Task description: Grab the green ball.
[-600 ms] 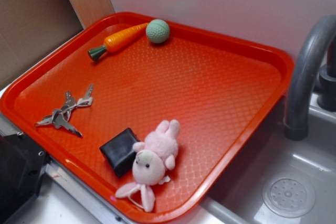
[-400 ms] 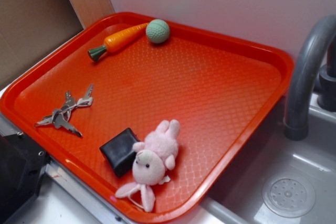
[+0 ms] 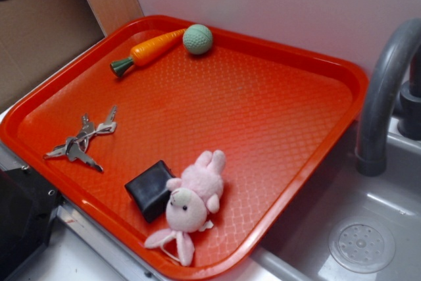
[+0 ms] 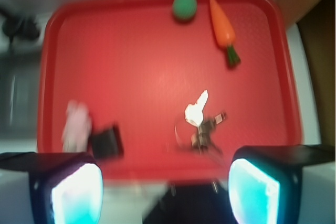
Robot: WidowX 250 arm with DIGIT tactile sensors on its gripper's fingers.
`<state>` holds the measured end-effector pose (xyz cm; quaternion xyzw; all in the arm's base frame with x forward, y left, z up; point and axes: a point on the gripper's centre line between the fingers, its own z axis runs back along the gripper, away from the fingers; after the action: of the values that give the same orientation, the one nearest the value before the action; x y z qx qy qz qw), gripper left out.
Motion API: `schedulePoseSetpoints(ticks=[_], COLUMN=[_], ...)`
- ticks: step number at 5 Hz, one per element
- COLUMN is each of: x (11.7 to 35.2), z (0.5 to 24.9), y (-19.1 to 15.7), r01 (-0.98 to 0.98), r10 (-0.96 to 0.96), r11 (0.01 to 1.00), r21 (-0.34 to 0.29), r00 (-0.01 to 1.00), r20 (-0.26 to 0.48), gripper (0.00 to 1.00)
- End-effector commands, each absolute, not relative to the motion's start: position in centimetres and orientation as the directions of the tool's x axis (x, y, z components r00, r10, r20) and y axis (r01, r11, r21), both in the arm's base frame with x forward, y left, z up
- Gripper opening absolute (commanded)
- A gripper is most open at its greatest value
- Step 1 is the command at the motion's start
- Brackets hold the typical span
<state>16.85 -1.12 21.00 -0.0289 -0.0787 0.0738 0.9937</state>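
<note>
The green ball [image 3: 197,39] is a small pale mint-green dimpled sphere at the far edge of the red tray [image 3: 289,70], touching the tip of the orange carrot [image 3: 151,49]. In the blurred wrist view the ball [image 4: 185,6] sits at the top, far from my gripper [image 4: 165,192]. The gripper's two pale pads [image 4: 76,192] stand wide apart at the bottom corners, open and empty, high above the tray's near edge. In the exterior view only a dark blur shows at the top left corner.
On the tray lie a bunch of keys [image 3: 84,137], a black wallet [image 3: 150,190] and a pink plush bunny [image 3: 191,201]. A grey faucet [image 3: 385,90] and sink [image 3: 362,245] are at the right. A wall runs behind the tray.
A dark blur has appeared at the top left corner of the exterior view. Nothing on the tray has moved.
</note>
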Motion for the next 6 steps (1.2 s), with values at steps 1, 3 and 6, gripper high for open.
schedulePoseSetpoints(ticks=[1, 3, 6], x=[26.0, 28.4, 28.4], z=[14.7, 14.2, 14.2], y=[-1.0, -0.6, -0.6], r01=[0.021, 0.077, 0.077], r10=[-0.012, -0.067, -0.067], r11=[0.999, 0.997, 0.997], r21=[-0.036, -0.031, -0.031], r00=[0.972, 0.964, 0.964], r20=[0.235, 0.258, 0.258], gripper=[1.00, 1.00, 1.00])
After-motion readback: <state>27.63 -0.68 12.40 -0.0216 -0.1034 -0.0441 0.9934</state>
